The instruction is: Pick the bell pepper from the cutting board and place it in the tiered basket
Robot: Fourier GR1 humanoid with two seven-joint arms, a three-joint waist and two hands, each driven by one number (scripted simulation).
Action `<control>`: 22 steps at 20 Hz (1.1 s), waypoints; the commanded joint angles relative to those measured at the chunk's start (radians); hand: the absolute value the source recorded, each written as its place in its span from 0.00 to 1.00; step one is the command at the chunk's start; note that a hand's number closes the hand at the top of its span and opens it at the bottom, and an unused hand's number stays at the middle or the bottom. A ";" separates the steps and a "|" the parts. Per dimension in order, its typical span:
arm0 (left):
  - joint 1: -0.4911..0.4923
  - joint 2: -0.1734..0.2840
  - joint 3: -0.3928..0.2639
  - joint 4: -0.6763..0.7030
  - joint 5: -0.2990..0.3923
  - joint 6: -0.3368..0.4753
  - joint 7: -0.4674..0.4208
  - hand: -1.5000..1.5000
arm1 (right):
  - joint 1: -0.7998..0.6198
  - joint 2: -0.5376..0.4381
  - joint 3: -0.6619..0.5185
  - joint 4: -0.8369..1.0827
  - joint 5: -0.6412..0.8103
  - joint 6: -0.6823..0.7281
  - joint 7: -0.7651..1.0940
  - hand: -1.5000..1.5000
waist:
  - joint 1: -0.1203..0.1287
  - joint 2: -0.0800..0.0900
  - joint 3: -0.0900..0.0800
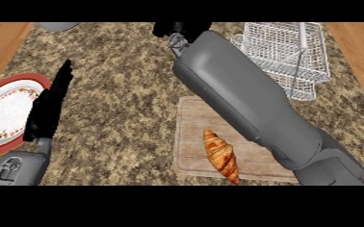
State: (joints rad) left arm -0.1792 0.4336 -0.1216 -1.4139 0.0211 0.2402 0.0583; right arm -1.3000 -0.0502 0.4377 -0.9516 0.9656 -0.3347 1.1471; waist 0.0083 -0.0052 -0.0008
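Note:
My right forearm (241, 96) stretches from the lower right across the wooden cutting board (190, 144) up to the top middle of the view. There my right hand (181, 29) shows as a dark shape at the upper edge, left of the white wire tiered basket (284, 53). No bell pepper is in sight on the board, on the counter or in the basket; whether the hand hides it I cannot tell. My left hand (50, 106) rests open at the left, fingers straight and pointing up.
A croissant (222, 156) lies on the board near its front edge. A red-rimmed plate (14, 106) sits at the left edge, partly under my left hand. A grey object (58, 26) peeks in at the top left. Wood borders the speckled counter at both sides.

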 commanded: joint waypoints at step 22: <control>-0.023 -0.031 0.050 -0.020 -0.033 -0.046 0.032 0.50 | 0.071 -0.309 -0.129 0.212 0.125 0.222 -0.239 1.00 | -0.005 0.006 0.001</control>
State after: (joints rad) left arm -0.1601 0.4074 -0.0847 -1.4327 -0.0111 0.2067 0.0601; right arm -1.2580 -0.3191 0.3260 -0.7590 1.0707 -0.1175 0.9551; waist 0.0046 0.0002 -0.0004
